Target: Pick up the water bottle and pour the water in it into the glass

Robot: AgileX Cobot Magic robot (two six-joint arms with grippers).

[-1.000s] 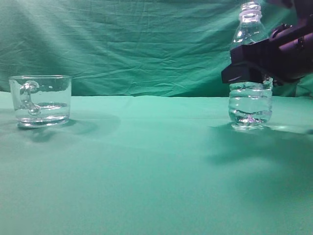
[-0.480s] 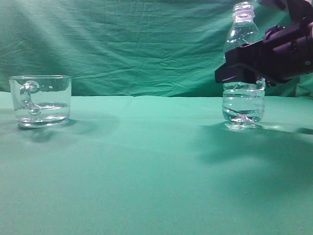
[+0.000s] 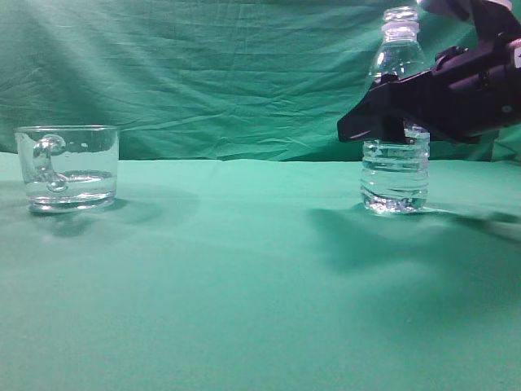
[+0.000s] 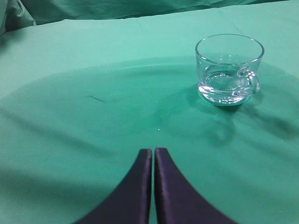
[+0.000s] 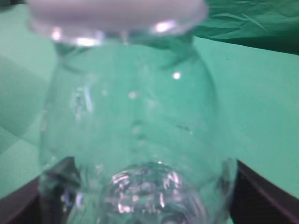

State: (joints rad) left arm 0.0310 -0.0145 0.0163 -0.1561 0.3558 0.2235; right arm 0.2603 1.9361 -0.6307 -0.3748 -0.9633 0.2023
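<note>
The right gripper (image 3: 391,122) releases the tall clear plastic water bottle (image 3: 396,167) upright, well apart from the short clear glass mug (image 3: 67,167); pouring is done.

Clear ribbed water bottle (image 3: 396,122), clear glass (image 3: 67,167), dark purple-black right claw (image 3: 362,124), plain green cloth (image 3: 244,285)

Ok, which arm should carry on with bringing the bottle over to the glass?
Neither; the pouring is done and the bottle is set down. The right gripper is opening round the water bottle, its fingers on both sides. The left gripper is shut and empty, near the glass, which stands far to the bottle's left.
</note>
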